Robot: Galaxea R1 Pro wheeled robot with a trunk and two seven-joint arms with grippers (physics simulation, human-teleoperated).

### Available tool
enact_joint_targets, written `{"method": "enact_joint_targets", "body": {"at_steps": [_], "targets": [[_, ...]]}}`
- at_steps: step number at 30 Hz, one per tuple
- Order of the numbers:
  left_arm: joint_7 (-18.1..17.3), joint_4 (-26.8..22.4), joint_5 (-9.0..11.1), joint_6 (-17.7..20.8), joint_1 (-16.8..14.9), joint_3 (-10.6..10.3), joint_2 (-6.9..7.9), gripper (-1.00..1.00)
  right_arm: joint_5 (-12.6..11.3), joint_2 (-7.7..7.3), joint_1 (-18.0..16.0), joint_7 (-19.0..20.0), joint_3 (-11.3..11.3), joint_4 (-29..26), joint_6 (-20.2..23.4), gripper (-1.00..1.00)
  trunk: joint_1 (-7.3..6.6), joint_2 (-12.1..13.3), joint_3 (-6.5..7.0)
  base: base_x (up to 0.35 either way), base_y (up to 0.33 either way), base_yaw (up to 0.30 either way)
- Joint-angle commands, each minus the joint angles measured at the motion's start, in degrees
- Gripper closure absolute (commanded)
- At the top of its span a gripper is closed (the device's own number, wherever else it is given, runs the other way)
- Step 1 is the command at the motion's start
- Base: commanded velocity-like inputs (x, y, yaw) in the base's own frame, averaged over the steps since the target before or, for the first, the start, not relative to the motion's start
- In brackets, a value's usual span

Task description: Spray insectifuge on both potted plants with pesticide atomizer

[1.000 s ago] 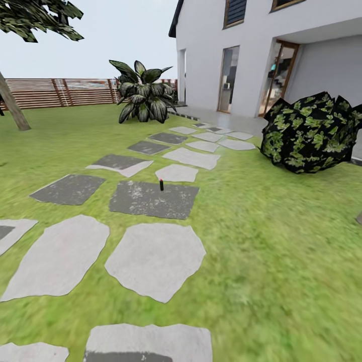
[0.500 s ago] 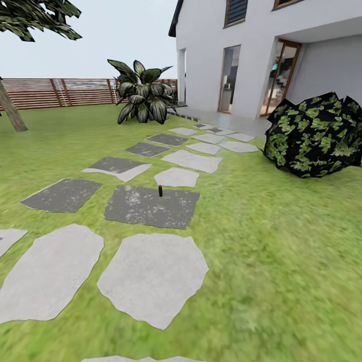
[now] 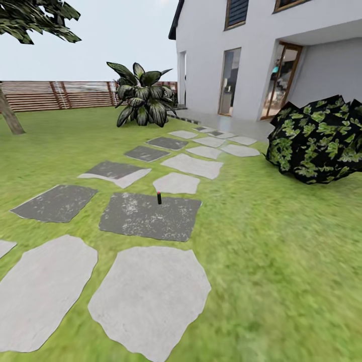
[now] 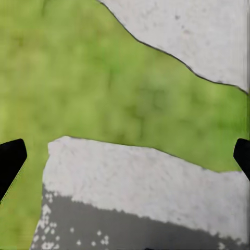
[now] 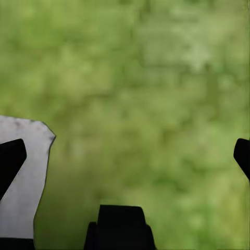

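Head view has the pesticide atomizer [image 3: 159, 197] standing upright on the far edge of a dark square paving slab [image 3: 146, 217], well ahead on the lawn [image 3: 281, 236]. It is slim and dark with a small reddish top. Left pincer [image 4: 125, 156] hangs over a pale slab and grass, fingers spread wide; right pincer [image 5: 125, 156], likewise spread, hangs over grass, both far from the atomizer.

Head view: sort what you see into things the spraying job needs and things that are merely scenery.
Needed: atomizer, standing upright on a dark paving slab.

Scenery: striped leafy plant, dark bush, house, fence, tree.
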Motion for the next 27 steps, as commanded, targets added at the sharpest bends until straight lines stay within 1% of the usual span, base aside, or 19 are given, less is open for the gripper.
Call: {"method": "enact_joint_targets", "body": {"at_steps": [1,27], "targets": [[0.0,0.1,0.0,-0.2,0.0,0.1,-0.01,-1.00,0.4,-0.01,0.0,0.0,0.0,0.1,-0.1,-1.00,0.02,0.0,-0.05,0.338,0.000,0.000],[0.0,0.1,0.0,-0.2,0.0,0.1,-0.01,-1.00,0.3,0.07,0.0,0.1,0.2,0.0,-0.1,-1.00,0.02,0.0,-0.05,0.338,0.000,0.000]]}}
